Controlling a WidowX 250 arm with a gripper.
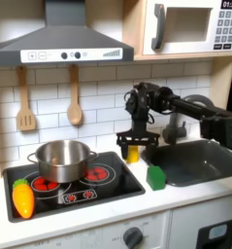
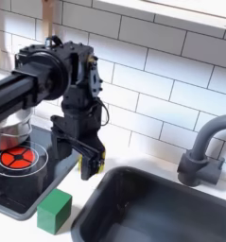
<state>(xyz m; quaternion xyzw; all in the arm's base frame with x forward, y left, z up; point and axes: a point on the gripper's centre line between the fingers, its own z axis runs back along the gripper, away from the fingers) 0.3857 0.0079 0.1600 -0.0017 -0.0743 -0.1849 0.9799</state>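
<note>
A small yellow block [image 1: 133,154] is at the fingers of the black gripper [image 1: 133,151], which is open. In the first exterior view it is seen resting on the counter [image 1: 171,199], on the narrow strip between the stove's right edge and the sink's left rim. In the second exterior view only a sliver of the yellow block [image 2: 86,165] shows at the gripper [image 2: 88,163].

A green cube [image 1: 155,177] rests just in front of the gripper in the first exterior view, near the counter's front edge beside the sink [image 1: 207,173]; in the second exterior view the green cube [image 2: 54,210] sits apart from the gripper, toward the second exterior view's lower left. The sink basin [image 2: 152,213] is dark and smooth, with open room inside it, and a grey curved faucet [image 2: 201,151] stands at its back rim.

On the black stove [image 1: 74,195] red burner rings are printed, and a shiny metal pot [image 1: 61,159] stands on the back left burner. An orange, carrot-like piece with a green tip [image 1: 23,196] lies at the stove's left edge. Two wooden utensils [image 1: 74,97] hang on the white tiled wall. The pot is cut off at the second exterior view's left.
</note>
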